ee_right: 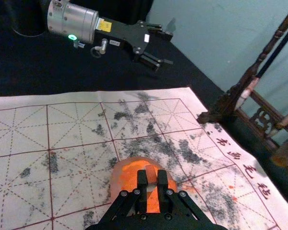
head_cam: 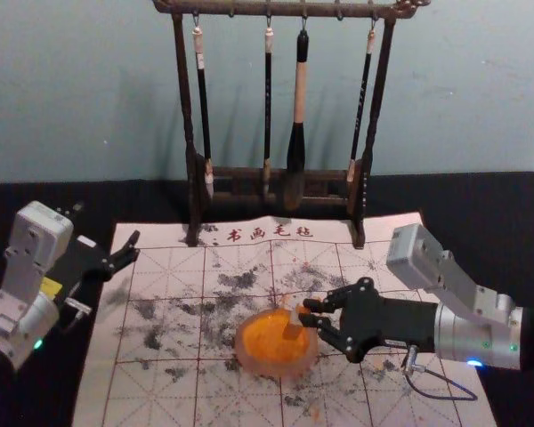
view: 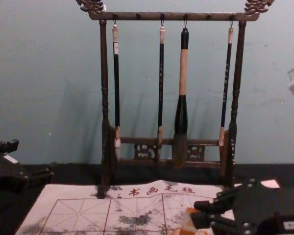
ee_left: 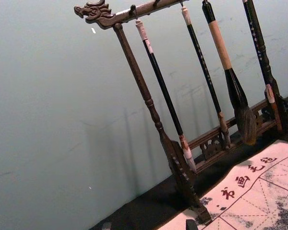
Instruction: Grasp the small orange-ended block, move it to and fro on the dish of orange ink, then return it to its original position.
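- One block (head_cam: 295, 315) is held at the one o'clock side of one dish of orange ink (head_cam: 276, 345) (contact with the ink cannot be told).
- Of two grippers, the right gripper (head_cam: 307, 312) is clamped on the block, which is set between its fingertips, at nine o'clock from its wrist.
- The left gripper (head_cam: 108, 224) is parked, fingers apart, at the dish's ten o'clock.
- Four brushes (head_cam: 300, 98) are hung from one rack (head_cam: 183, 84) at twelve o'clock.
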Tool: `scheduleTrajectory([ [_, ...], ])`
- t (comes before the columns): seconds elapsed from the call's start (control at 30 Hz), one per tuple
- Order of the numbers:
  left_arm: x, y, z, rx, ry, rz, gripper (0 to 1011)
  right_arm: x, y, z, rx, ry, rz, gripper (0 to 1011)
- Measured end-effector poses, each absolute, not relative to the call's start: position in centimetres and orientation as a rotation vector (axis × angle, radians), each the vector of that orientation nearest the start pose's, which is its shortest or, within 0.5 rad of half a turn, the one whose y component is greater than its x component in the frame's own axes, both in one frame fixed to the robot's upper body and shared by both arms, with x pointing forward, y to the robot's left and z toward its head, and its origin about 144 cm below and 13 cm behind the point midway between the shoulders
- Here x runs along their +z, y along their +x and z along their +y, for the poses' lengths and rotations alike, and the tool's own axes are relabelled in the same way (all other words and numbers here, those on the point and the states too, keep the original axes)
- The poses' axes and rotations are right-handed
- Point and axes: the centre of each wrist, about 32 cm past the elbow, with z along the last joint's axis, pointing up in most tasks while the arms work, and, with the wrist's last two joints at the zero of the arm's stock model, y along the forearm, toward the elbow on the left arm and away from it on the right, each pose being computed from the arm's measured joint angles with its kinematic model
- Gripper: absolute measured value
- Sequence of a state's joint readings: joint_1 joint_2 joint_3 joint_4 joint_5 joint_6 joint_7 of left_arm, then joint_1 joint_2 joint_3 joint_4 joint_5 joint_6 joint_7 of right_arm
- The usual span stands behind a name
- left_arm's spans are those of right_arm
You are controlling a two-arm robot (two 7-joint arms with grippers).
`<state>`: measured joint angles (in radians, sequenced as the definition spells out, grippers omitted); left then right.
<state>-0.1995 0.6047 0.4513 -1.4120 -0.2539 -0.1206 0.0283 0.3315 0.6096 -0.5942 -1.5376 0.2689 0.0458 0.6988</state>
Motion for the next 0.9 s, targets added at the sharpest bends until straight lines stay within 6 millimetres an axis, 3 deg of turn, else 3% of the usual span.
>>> scheduleTrajectory([
  [0.9,114.0,48.9,31.0,1.248,0.304,-0.285,1001,118.5,52.0,-23.1,-0.391,-0.451,-0.158,104],
])
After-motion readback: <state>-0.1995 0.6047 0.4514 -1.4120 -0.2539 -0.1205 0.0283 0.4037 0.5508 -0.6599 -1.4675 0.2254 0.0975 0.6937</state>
